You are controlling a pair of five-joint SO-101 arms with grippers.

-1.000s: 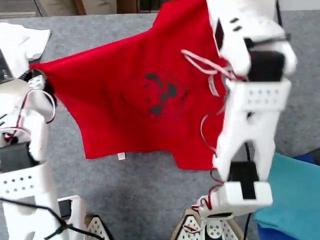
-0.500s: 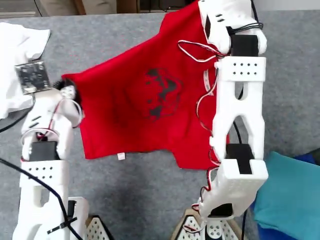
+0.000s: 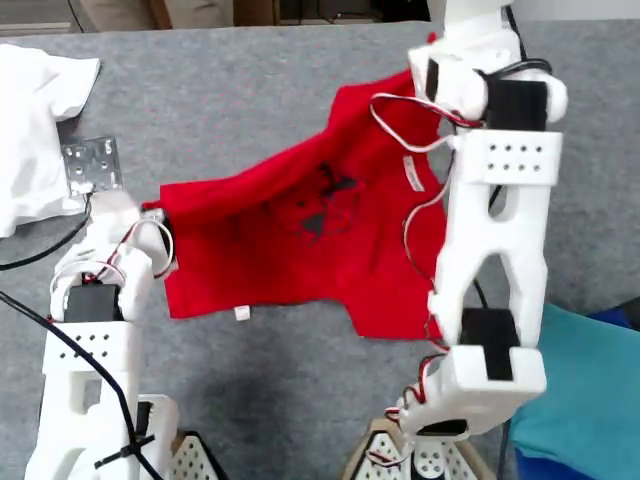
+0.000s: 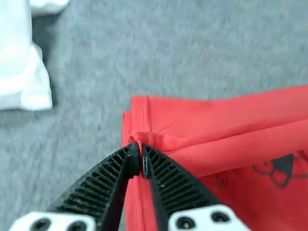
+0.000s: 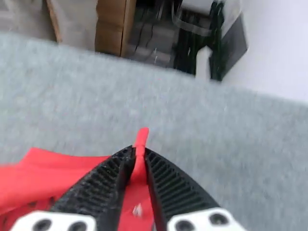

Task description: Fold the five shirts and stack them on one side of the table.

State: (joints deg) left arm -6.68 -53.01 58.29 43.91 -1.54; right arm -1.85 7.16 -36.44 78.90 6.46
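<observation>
1. A teal shirt [image 3: 585,390] lies at the near right corner of the grey table [image 3: 250,90], cut off by the frame edge
2. The left gripper [image 4: 141,155], jaws closed tight on a pinch of fabric, holds the left edge of the red shirt [image 3: 290,240], which lies rumpled mid-table with its dark print half lost in folds
3. The right gripper [image 5: 138,156] is clamped on the red shirt's far edge; from above, its own arm hides the grip
4. A crumpled white shirt [image 3: 30,130] sits at the far left, partly out of frame
</observation>
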